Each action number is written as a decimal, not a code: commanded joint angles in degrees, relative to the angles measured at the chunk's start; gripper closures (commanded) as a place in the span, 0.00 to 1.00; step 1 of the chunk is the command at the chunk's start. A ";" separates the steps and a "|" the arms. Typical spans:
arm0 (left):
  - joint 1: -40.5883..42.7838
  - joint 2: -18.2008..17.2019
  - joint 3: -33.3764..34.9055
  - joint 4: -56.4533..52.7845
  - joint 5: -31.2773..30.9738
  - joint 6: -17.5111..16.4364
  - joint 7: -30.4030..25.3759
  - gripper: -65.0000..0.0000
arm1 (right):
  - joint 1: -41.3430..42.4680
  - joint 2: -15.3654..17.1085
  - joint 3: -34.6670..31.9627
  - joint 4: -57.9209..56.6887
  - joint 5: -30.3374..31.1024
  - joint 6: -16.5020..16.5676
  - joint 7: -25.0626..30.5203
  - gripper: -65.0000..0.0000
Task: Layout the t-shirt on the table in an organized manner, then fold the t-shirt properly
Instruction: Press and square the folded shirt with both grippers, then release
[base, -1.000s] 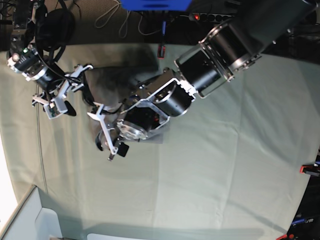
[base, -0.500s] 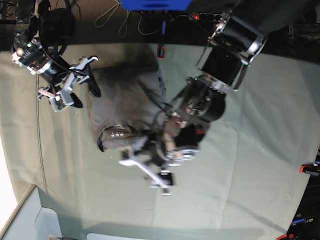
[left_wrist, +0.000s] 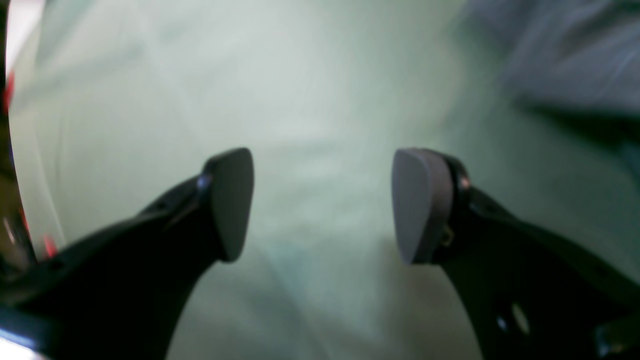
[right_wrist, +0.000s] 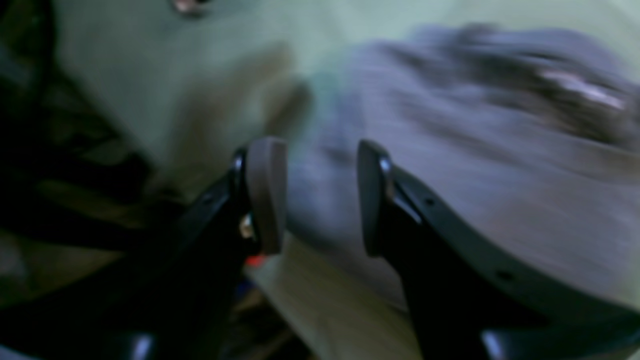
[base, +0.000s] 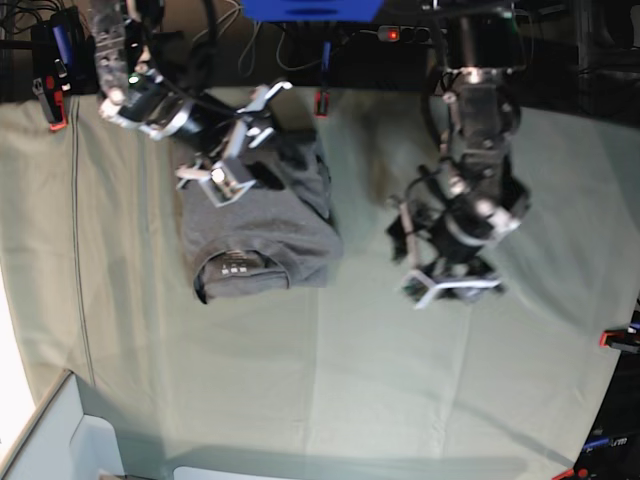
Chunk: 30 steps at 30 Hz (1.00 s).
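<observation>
The grey t-shirt (base: 270, 235) lies in a folded, roughly square bundle left of the table's (base: 400, 380) centre, with its neck label showing at the near edge. My right gripper (base: 245, 140) hovers over the shirt's far edge. In the right wrist view its jaws (right_wrist: 317, 195) stand apart with the blurred t-shirt (right_wrist: 475, 150) behind them, and nothing is visibly pinched. My left gripper (base: 450, 290) is well to the right of the shirt, above bare green cloth. Its jaws (left_wrist: 322, 200) are wide open and empty, and the t-shirt (left_wrist: 575, 60) sits in that view's upper right corner.
A white box (base: 50, 440) stands at the near left corner. Red clamps sit at the far edge (base: 322, 102), the far left (base: 55, 105) and the right edge (base: 615, 338). A power strip (base: 420, 35) and cables lie beyond the table's far edge.
My left arm has swung off the shirt to the right and now hangs over bare cloth. My right arm has moved from the shirt's left to over its far edge, and its jaws have narrowed.
</observation>
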 joint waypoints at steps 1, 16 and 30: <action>-0.06 0.03 -0.95 1.60 -2.13 0.12 1.06 0.36 | 0.30 0.42 -0.29 0.72 0.79 0.82 1.36 0.67; 9.78 -6.30 -17.47 5.65 -14.71 0.12 9.58 0.36 | 3.72 0.51 -1.61 -11.15 0.79 0.82 1.89 0.67; 12.69 -6.30 -20.20 8.02 -14.62 0.12 9.50 0.36 | 13.39 -2.22 -4.25 -28.56 0.79 0.82 1.97 0.67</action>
